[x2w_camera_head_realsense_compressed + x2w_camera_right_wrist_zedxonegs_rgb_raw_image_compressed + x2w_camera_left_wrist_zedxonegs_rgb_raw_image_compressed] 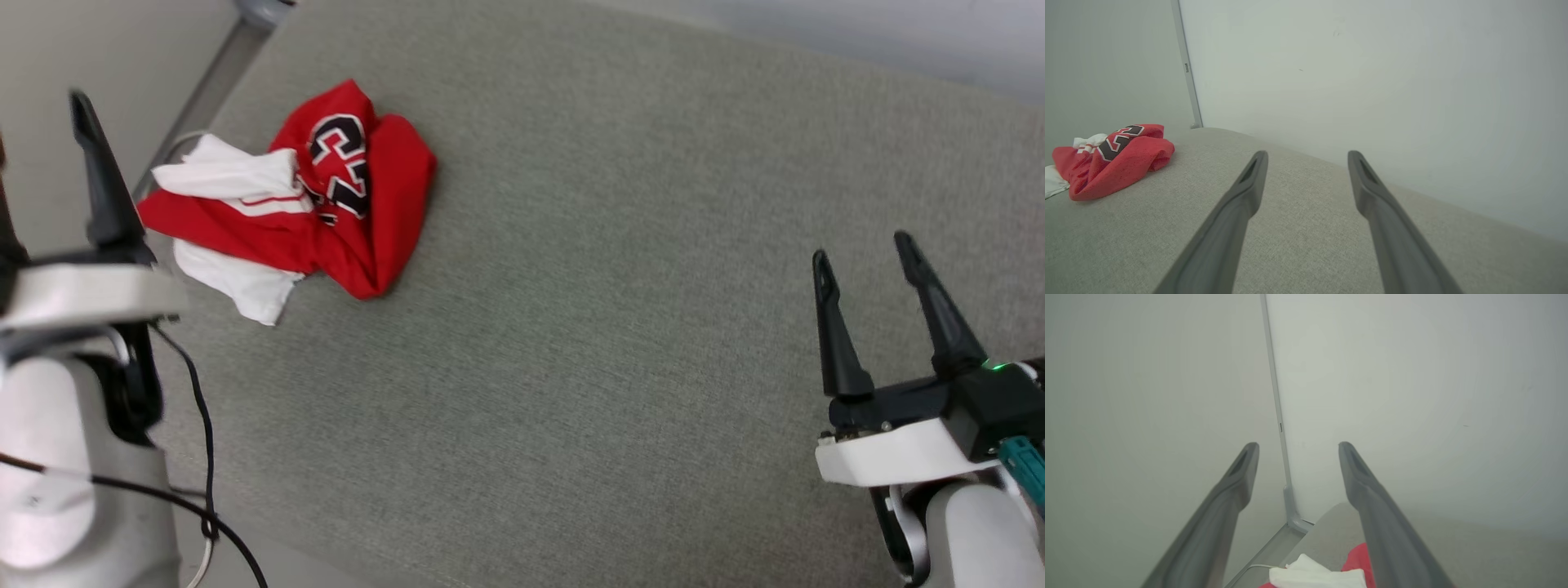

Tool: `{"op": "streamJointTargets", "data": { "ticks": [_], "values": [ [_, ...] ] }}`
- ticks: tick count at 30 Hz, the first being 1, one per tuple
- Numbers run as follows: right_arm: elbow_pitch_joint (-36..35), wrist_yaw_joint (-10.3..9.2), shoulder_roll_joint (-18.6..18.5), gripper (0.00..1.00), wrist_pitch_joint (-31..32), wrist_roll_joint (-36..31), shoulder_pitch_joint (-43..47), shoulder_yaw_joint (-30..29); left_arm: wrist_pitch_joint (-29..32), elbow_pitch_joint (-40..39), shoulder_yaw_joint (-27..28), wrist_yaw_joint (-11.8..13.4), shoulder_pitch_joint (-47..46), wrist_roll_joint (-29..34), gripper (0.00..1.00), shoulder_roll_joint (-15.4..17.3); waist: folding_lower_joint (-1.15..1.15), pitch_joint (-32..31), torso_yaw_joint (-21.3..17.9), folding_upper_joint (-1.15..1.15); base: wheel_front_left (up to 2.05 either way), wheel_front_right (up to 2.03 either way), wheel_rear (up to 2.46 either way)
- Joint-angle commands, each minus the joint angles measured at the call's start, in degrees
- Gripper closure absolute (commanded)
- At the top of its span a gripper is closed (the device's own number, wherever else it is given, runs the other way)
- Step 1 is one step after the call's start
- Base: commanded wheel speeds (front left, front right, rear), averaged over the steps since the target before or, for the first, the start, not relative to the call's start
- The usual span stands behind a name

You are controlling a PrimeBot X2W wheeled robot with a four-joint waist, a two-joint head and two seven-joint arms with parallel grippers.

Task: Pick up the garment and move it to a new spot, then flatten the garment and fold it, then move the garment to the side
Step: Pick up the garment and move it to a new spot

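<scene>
Crumpled garment on grey surface

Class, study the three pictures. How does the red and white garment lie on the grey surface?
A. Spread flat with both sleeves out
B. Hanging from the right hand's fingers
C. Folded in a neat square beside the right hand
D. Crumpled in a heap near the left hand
D: the garment lies bunched up on the grey surface close to the left hand, while the right hand stands well apart from it, open and empty.
</scene>
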Motion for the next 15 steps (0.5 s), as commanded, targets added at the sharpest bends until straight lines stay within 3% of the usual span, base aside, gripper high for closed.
{"op": "streamJointTargets", "data": {
  "ticks": [1,8,15],
  "values": [
    [-1.9,-0.04,-0.5,0.0,-0.1,-1.3,-2.9,0.2,-0.2,2.4,1.9,-2.2,-6.8,-1.4,0.0,2.0,-0.01,7.2,-3.5,0.0,0.0,0.0,0.0],
    [-4.7,-0.04,-1.4,0.0,-0.1,-2.4,-4.6,-0.6,2.6,11.6,0.4,-5.7,-16.3,-5.6,0.0,7.5,-0.01,11.0,-4.3,0.0,0.0,0.0,0.0],
    [-6.3,-0.05,-2.2,0.0,-0.1,-2.8,-5.6,-1.2,21.1,19.1,-6.3,-6.5,-21.9,-20.1,0.0,14.8,-0.01,13.2,-4.6,0.0,0.0,0.0,0.0]
  ]
}}
